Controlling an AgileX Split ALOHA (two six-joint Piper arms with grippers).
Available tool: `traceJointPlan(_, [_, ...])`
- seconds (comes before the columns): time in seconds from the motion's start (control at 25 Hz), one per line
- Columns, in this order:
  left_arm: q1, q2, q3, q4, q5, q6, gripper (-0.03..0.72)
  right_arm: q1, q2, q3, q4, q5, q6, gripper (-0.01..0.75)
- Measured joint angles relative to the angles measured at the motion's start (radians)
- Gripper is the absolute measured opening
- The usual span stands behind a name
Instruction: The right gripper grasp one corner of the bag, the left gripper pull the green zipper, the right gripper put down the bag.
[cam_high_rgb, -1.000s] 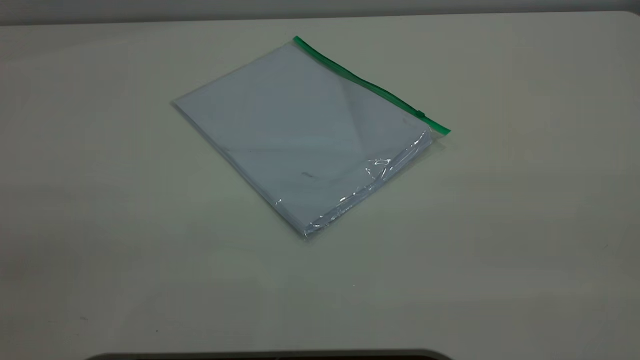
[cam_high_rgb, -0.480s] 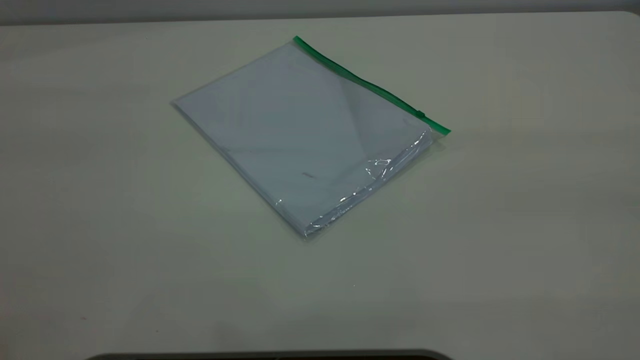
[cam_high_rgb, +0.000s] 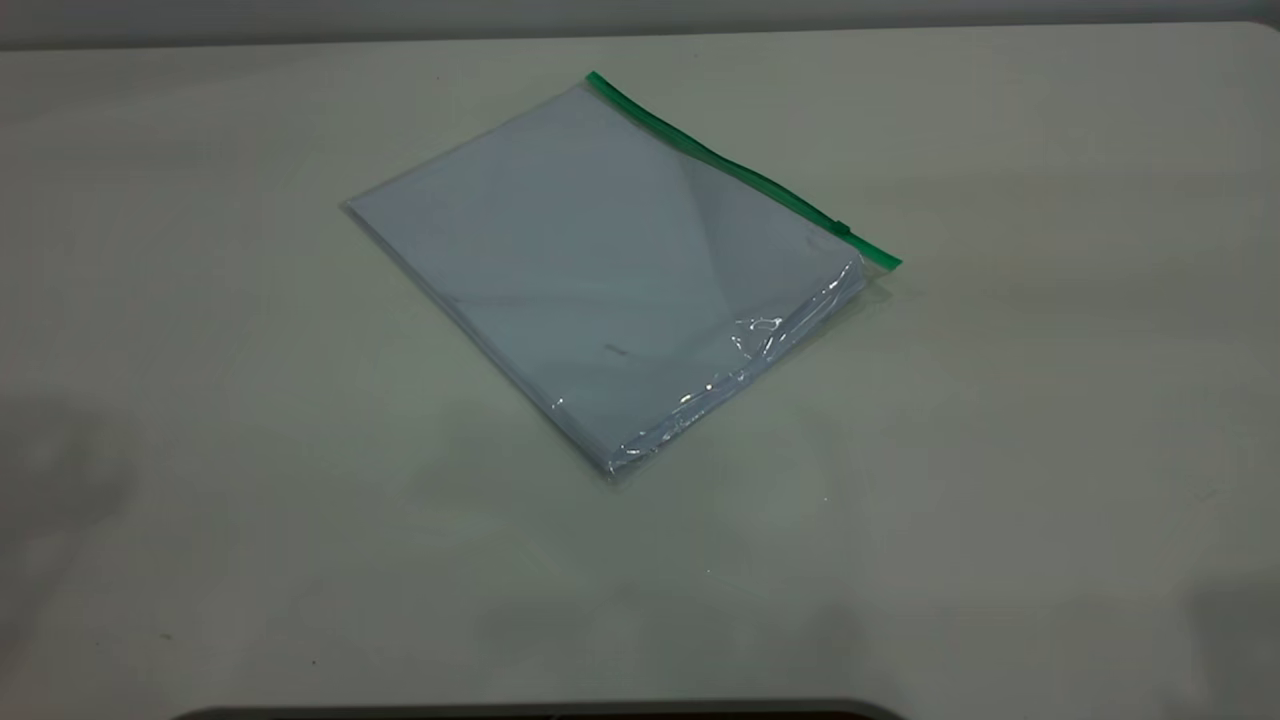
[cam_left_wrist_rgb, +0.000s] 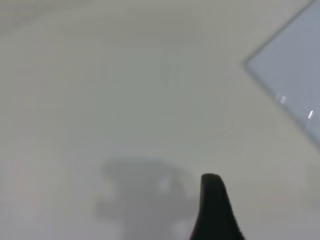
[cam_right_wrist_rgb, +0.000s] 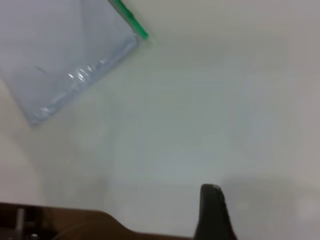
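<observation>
The bag (cam_high_rgb: 600, 270) lies flat on the white table, a clear pouch with pale bluish-white sheets inside. The green zipper (cam_high_rgb: 740, 170) runs along its far right edge, with the slider tab (cam_high_rgb: 842, 228) near the right corner. Neither gripper shows in the exterior view. In the left wrist view, one black finger (cam_left_wrist_rgb: 214, 210) of my left gripper (cam_left_wrist_rgb: 248, 212) hangs over bare table, well clear of a bag corner (cam_left_wrist_rgb: 290, 85). In the right wrist view, one finger (cam_right_wrist_rgb: 212, 215) of my right gripper (cam_right_wrist_rgb: 235, 217) is above bare table, far from the bag (cam_right_wrist_rgb: 65, 55) and zipper end (cam_right_wrist_rgb: 132, 22). Both look open and empty.
The table (cam_high_rgb: 1000, 450) surrounds the bag on all sides. Its near edge, with a dark rim (cam_high_rgb: 540, 712), lies close below. The right wrist view shows the table edge and a brown area (cam_right_wrist_rgb: 75, 225) beyond it.
Faint shadows have appeared on the table at the lower left and lower right of the exterior view. The bag has not moved.
</observation>
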Motion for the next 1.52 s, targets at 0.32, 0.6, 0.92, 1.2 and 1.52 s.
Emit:
traceJointPlan(0.32, [0.0, 0.329, -0.199, -0.19, -0.103, 0.221, 0.579, 0.0, 0.309, 0.0, 0.217, -0.216, -0.24, 0.57])
traceJointPlan(0.6, [-0.009, 0.542, -0.334, -0.258, -0.038, 0.494, 0.579, 0.0, 0.591, -0.008, 0.473, -0.341, -0.533, 0.57])
traceJointPlan(0.92, [-0.049, 0.664, -0.385, -0.272, -0.027, 0.536, 0.579, 0.001, 0.917, -0.085, 0.963, -0.365, -1.028, 0.57])
traceJointPlan(1.2, [-0.114, 0.741, -0.387, -0.28, -0.027, 0.578, 0.579, 0.001, 1.172, -0.223, 1.289, -0.277, -1.322, 0.57])
traceJointPlan(1.52, [-0.128, 0.765, -0.387, -0.304, -0.056, 0.58, 0.579, 0.001, 1.418, -0.363, 1.419, -0.217, -1.448, 0.57])
